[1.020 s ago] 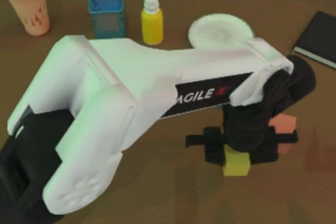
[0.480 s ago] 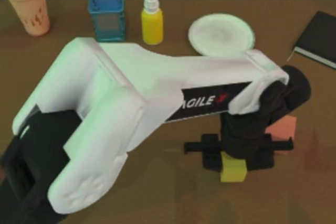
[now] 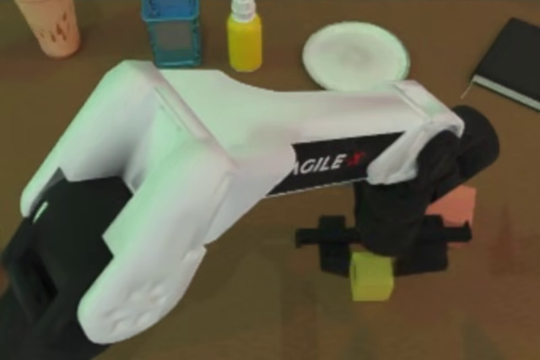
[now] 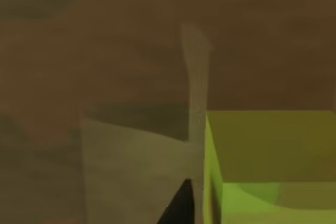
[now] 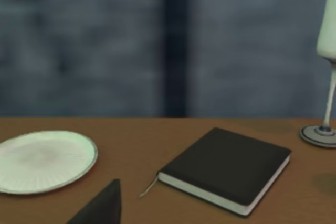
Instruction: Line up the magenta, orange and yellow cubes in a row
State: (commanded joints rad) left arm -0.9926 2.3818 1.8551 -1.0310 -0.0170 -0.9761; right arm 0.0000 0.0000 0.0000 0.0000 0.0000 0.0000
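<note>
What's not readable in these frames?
- Magenta cube: in no view; the left arm covers mid-table in the top view.
- Orange cube: mostly behind the left wrist, top view.
- Left gripper fingers: grip on yellow cube unclear.
- Right gripper: out of view.

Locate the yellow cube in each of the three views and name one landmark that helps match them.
Top view: yellow cube lies under the left gripper, right of centre near the bottom edge.
Left wrist view: yellow cube fills the lower right corner.
Right wrist view: not in it.
Shared landmark: the brown table; the white plate links the top and right wrist views.
</note>
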